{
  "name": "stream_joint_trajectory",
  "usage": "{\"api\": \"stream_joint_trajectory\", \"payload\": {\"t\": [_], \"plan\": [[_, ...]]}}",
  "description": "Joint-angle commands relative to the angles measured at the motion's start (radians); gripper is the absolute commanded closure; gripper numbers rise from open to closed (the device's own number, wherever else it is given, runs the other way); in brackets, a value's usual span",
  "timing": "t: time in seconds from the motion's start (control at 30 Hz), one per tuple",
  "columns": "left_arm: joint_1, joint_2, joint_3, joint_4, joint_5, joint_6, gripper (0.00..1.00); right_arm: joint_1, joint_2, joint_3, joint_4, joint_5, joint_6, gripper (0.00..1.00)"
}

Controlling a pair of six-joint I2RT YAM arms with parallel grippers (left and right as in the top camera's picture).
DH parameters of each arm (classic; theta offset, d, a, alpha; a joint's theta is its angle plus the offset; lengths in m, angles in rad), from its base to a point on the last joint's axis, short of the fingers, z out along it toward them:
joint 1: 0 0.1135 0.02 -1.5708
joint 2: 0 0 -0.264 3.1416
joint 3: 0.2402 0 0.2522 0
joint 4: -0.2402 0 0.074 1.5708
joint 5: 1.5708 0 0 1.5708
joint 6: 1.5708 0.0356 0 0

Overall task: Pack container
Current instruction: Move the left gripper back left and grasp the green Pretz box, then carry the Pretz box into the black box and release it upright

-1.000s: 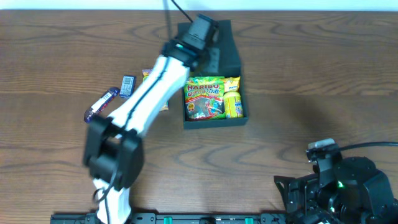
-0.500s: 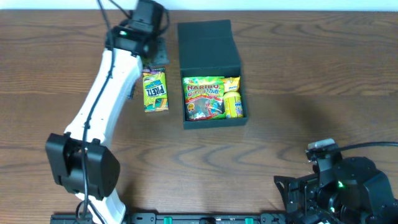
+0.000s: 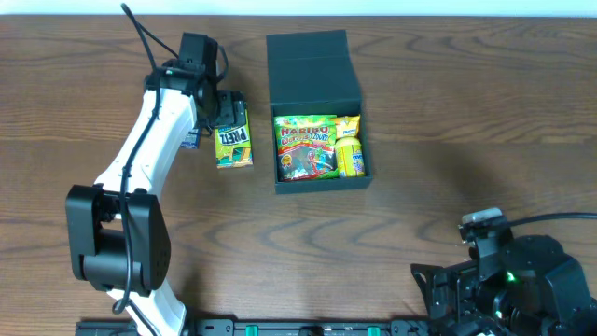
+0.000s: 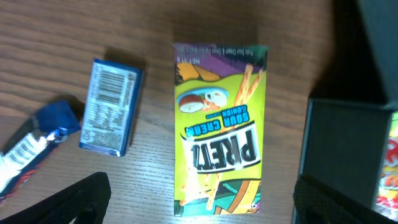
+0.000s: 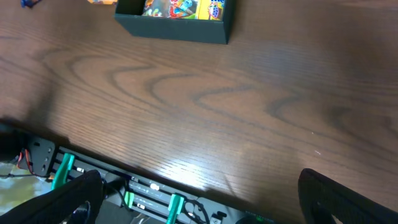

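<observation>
Your left arm stretches up the frame's left side, its end effector released, spread above the Pretz packet beside the container; your right end effector sits released, lower right.

Even bright light, soft faint shadows, pale glare on the table, wrist views slightly soft

Robot lab: wooden table, bench-mounted arm

Container interior: filled by Haribo bag and yellow packets.
Far side: open lid blocks.
Left flank: Pretz packet near, narrow bare strip between.
Right and front: bare table.
</observation>
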Motion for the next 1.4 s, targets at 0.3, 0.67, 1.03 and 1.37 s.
{"api": "stream_joint_trajectory", "payload": {"t": [0.3,0.67,1.03,1.37], "plan": [[-0.045,0.008,-0.15,0.126,0.009,0.109,0.05,-0.005,0.0,0.011,0.002,0.004,-0.015,0.01],[-0.092,0.019,-0.192,0.182,-0.091,-0.023,0.05,-0.005,0.0,0.011,0.002,0.004,-0.015,0.01],[-0.095,0.095,-0.193,0.19,-0.046,-0.073,0.05,-0.005,0.0,0.011,0.002,0.004,-0.015,0.01],[-0.098,0.134,-0.193,0.201,-0.046,-0.092,0.05,-0.005,0.0,0.011,0.002,0.004,-0.015,0.01]]}}
